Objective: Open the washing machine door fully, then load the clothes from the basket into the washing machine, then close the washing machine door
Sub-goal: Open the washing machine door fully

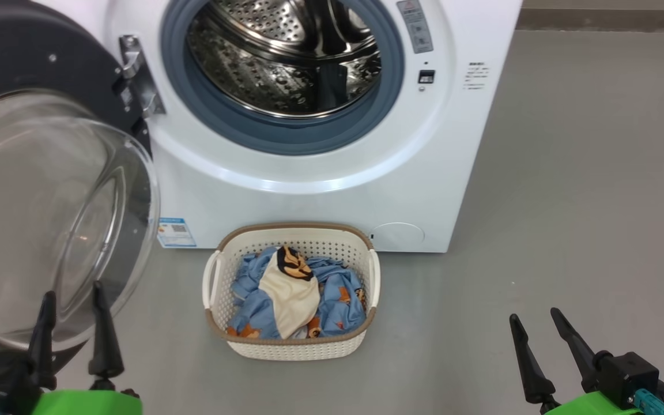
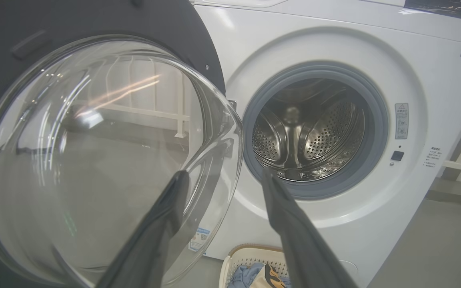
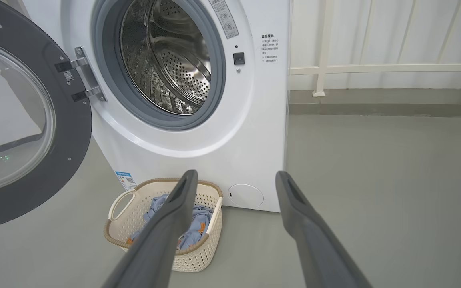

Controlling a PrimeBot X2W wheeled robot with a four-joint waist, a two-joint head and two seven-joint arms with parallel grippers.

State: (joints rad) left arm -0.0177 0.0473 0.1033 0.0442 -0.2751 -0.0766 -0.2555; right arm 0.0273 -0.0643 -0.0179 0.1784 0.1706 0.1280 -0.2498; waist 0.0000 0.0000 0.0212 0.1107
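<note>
The white washing machine [image 1: 320, 190] [image 2: 334, 44] [image 3: 250, 132] faces me with its steel drum exposed. Its door [image 1: 3, 52] [image 2: 94, 24] [image 3: 74, 132] hangs swung out to the left, glass bowl bulging toward me. On the floor in front stands the cream basket [image 1: 294, 346] [image 2: 236, 260] [image 3: 192, 262], holding the clothes [image 1: 294, 294] [image 3: 192, 236]: light-blue bear-print pieces under a cream one with a dark patch. My left gripper [image 1: 72, 295] [image 2: 224, 176] is open, empty, just before the door glass. My right gripper [image 1: 534, 316] [image 3: 234, 176] is open, empty, low at the right.
Grey floor [image 1: 585, 173] stretches to the right of the machine. A white railing [image 3: 374, 68] and pale wall stand behind it on the right. A blue label sticker [image 1: 175, 231] sits at the machine's lower left.
</note>
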